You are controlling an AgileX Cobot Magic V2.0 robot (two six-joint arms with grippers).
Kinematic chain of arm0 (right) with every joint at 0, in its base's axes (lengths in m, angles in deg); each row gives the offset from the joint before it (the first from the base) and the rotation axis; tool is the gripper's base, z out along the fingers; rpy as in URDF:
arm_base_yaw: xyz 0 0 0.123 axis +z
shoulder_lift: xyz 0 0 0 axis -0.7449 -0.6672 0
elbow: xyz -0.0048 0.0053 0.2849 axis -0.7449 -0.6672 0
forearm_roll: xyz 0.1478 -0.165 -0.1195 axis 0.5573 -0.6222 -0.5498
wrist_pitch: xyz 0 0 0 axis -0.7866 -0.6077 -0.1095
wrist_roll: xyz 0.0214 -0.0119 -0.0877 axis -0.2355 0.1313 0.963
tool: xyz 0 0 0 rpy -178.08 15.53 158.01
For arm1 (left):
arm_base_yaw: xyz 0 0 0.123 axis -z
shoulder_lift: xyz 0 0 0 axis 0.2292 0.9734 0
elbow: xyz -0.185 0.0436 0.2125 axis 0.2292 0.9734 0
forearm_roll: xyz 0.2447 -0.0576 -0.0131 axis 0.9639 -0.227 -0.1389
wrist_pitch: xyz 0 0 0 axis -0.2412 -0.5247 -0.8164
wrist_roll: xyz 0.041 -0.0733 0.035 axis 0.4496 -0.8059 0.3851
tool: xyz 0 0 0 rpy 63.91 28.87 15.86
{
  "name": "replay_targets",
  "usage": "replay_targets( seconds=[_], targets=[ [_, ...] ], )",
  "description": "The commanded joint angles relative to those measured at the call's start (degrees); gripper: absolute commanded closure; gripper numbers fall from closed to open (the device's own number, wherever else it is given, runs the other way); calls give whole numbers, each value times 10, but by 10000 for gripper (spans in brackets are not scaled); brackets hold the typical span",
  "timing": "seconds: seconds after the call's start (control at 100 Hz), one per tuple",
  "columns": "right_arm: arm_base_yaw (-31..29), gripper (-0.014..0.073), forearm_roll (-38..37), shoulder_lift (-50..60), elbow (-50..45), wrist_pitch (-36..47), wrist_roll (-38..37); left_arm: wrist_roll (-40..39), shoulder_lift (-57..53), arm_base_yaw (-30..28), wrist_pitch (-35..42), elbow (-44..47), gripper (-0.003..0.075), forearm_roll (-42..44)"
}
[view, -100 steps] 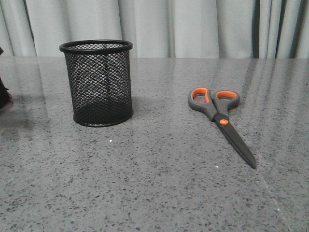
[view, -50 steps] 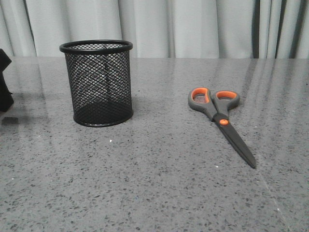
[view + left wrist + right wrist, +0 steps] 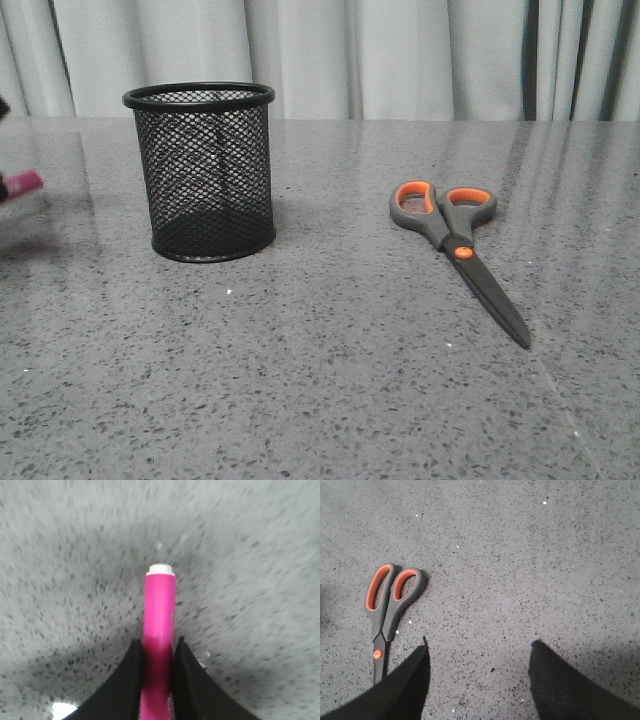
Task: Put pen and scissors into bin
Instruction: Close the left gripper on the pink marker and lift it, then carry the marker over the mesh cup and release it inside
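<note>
My left gripper [image 3: 158, 647] is shut on the magenta pen [image 3: 160, 610], whose white end cap points away from the fingers over the speckled table. In the front view only the pen's pink tip [image 3: 24, 183] shows at the far left edge, left of the bin [image 3: 203, 170], a black wire-mesh cup standing upright. The scissors [image 3: 455, 245] lie flat and closed on the right half of the table, orange-lined handles toward the back. My right gripper [image 3: 477, 647] is open above bare table, with the scissors [image 3: 387, 607] beside its one finger, untouched.
The grey speckled table [image 3: 320, 380] runs to a pale curtain [image 3: 400, 55] at the back. Nothing else stands on it.
The dark left gripper at the front view's left edge has drawn back to the left, almost out of sight, and the pen's pink tip now shows there. Bin and scissors have not moved.
</note>
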State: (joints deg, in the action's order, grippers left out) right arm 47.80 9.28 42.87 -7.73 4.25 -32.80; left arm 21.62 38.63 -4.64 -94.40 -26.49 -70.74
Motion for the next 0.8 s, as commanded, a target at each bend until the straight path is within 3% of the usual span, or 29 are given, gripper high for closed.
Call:
replay_targets(
  seconds=[0.0,0.34,0.51,0.79],
  targets=[
    [1,201,-1,-2,21,40,7,2,-64,19,54,-14,742,-18],
    [1,201,-1,-2,21,42,7,15,-155,144,237,-14,742,-58],
    [1,201,-1,-2,21,42,7,16,-133,225,332,-14,742,-58],
    [1,201,-1,-2,21,42,7,16,-53,275,419,-14,742,-68]
  ],
)
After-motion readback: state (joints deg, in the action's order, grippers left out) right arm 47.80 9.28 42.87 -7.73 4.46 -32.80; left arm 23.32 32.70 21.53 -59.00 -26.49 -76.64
